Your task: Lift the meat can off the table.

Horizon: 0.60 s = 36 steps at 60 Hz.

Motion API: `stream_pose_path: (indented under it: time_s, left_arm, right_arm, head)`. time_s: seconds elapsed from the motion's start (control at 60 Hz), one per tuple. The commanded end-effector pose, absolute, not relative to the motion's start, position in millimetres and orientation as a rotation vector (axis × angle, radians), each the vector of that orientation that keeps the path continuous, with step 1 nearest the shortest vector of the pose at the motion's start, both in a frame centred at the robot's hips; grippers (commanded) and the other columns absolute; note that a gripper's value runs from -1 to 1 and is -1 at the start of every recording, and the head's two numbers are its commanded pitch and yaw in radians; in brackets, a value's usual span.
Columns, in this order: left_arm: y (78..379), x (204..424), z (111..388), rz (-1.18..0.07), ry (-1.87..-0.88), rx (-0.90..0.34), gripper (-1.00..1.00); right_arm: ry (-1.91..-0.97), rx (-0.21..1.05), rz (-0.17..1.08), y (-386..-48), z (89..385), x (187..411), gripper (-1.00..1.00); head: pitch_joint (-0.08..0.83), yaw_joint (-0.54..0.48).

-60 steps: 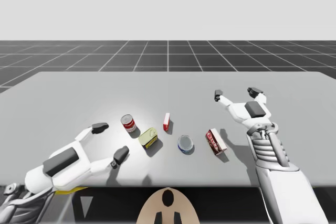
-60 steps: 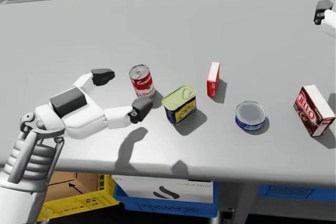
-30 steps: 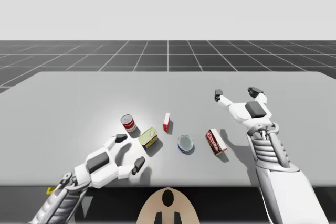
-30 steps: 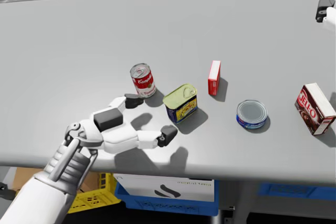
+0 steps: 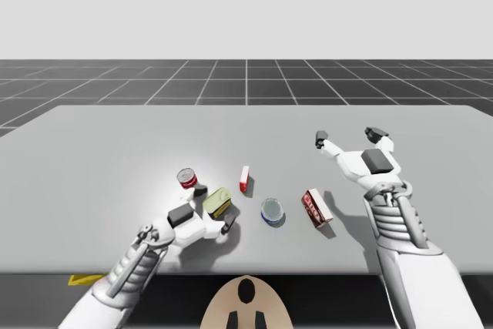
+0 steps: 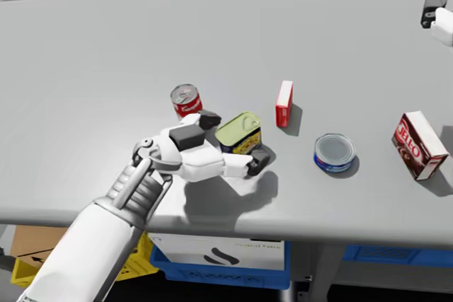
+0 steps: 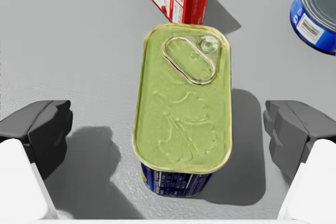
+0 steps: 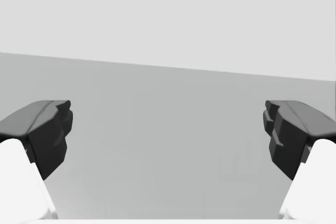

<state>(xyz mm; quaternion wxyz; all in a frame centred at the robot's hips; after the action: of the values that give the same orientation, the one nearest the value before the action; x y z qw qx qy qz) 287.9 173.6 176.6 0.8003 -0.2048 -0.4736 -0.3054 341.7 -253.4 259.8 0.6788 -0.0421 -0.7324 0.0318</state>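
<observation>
The step in hand is the grasp itself, and I judge it nearly set up: the meat can [image 7: 182, 121] stands on the surface [image 5: 115, 144] between the fingers [image 7: 44, 132] of my left hand [image 7: 168, 132], its long axis running straight ahead of the hand, so the pads face its two long sides. That hand is spread wide, with bare surface showing on both sides of the can, and neither finger touches it; it holds nothing. The can sits a little nearer the finger on the side of the flat blue can [image 6: 334, 153], so I would either centre the hand first or close slowly, expecting that finger to meet the can first and nudge it sideways until the other arrives. In the head view the nearer fingertip looks low beside the can's wall, which should give a hold on the flat side and not on the rounded lid rim. The farther finger stands just beside the red soup can [image 6: 185, 100], and the small red box [image 6: 284, 103] is close ahead, so the lift should go straight up once both pads press firmly. My right hand [image 5: 347, 137] hangs fully spread and unladen over the far right of the surface, well apart from the meat can.
</observation>
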Motion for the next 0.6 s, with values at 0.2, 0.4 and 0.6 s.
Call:
stream_pose_path:
  time_s: [0.2, 0.4, 0.6]
  left_arm:
    - [155.7, 304.7, 170.4, -0.645, -0.980, -0.421, -1.00]
    - [157.3, 296.5, 166.9, -0.667, -0.946, -0.389, 0.95]
    - [155.4, 291.3, 166.8, -0.694, -0.943, -0.367, 1.00]
  right_arm:
    - [-1.657, -0.093, 0.069, -253.9, 263.3, 339.5, -1.00]
    - [-1.661, -0.092, 0.065, -254.8, 264.6, 339.2, -1.00]
    - [-1.661, -0.093, 0.063, -254.7, 264.7, 338.7, -1.00]
  head:
    - [0.730, 0.17]
    - [0.725, 0.17]
    - [0.654, 0.18]
